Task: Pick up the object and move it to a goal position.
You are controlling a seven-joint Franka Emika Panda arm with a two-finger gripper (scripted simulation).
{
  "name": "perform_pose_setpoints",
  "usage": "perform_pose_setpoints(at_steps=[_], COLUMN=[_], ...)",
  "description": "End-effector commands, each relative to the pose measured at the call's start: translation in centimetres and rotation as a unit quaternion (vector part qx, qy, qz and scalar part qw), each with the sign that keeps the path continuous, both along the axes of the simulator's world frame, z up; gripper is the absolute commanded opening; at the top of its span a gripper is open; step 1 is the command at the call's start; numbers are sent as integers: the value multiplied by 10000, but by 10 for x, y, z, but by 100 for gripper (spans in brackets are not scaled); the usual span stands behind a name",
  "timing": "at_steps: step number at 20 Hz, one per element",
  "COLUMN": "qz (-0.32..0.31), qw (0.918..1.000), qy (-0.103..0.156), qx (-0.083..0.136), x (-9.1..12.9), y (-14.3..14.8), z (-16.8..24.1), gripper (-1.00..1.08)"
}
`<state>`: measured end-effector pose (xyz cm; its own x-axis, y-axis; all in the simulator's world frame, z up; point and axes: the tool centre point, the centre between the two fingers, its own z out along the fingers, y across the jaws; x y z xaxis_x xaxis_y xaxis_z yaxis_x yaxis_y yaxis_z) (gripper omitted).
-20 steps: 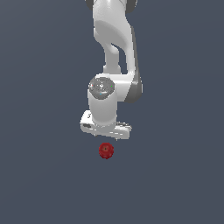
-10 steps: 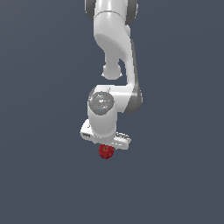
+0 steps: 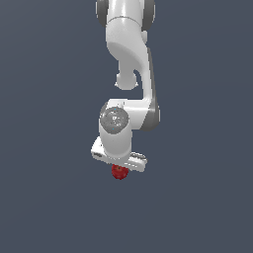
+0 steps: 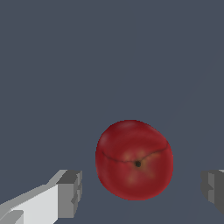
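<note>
The object is a small dark red, roundish, apple-like item lying on the flat grey surface. In the wrist view it sits between my two grey fingertips, with a clear gap on each side, so nothing touches it. My gripper is open. In the exterior view the white gripper hangs straight over the object, whose upper part is hidden behind the hand.
The white arm rises above the gripper to the frame's top edge. The grey surface stretches evenly on all sides.
The arm has descended steadily, bringing the gripper down toward the object. The object has not moved.
</note>
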<state>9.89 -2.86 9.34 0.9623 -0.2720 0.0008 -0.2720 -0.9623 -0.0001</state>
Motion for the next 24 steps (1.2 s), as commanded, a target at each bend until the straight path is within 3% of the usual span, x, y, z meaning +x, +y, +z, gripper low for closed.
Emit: perform_pose_setpoints(at_steps=[1,8,14,15,24], qz=[-2,-9,-9,-9,-9], qw=[10000,10000,10000,10000,10000], qy=[6,4,4,4,4], qx=[0,0,0,0,0], x=[0,-1,0,0,0], y=[0,0,0,0,0], z=[-8,-44,-47,-47,-47], gripper=[100,100,100,-100,-100])
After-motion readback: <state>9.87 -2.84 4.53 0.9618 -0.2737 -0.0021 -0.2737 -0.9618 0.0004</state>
